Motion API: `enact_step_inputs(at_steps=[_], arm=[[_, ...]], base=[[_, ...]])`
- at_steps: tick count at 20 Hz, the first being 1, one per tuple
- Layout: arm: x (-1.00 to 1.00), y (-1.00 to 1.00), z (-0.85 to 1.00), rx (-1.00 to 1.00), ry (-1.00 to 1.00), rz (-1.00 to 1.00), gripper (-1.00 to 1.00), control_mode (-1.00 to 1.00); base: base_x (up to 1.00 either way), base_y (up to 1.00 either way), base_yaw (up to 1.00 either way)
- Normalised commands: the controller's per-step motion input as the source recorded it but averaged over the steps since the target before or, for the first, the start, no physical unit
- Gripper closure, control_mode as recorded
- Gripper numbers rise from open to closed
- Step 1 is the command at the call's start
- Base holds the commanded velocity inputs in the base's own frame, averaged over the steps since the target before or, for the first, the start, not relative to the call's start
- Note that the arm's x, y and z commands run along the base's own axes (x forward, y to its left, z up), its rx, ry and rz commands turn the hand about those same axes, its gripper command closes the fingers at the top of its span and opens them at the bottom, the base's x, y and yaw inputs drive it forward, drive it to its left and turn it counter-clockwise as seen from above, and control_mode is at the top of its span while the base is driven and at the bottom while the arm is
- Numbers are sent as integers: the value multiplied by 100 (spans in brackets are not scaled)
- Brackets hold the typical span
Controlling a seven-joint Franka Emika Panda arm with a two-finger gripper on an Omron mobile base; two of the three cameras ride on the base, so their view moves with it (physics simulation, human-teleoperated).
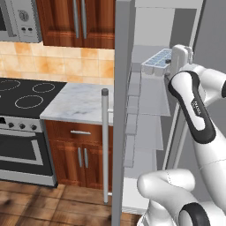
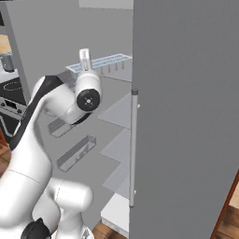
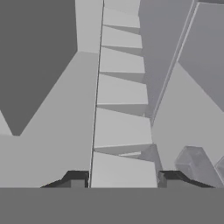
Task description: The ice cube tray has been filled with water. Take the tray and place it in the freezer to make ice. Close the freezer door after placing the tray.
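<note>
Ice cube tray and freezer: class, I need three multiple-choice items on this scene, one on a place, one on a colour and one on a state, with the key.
1. Where is the tray?
A. On the counter
B. High up inside the freezer, level with the top shelf
C. On the stove

2. What colour are the tray's cells?
A. Red
B. Green
C. Light blue

3. How does the freezer door stand?
A. Swung open
B. Fully shut
C. Lying on the floor

Key:
1 B: the tray sits up in the freezer, above the lower white shelves.
2 C: the water shows pale blue in the white grid.
3 A: the freezer door is seen edge-on, with the shelves open to view beside it.
</note>
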Motion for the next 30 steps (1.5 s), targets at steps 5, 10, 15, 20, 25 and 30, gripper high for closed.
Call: enact_step_inputs(at_steps=[5,10,15,20,25,30], arm=[[11,0,9,0,0,-3,100,-100],[10,0,16,1,0,-4,100,-100],[18,0,16,1,0,-5,100,-100],[22,0,13,2,1,-5,100,-100],[29,0,1,2,3,-5,100,-100],[33,0,0,2,5,-3,100,-100]], base=[[0,0,0],[0,0,0],[0,0,0],[0,0,0],[0,0,0],[0,0,0]])
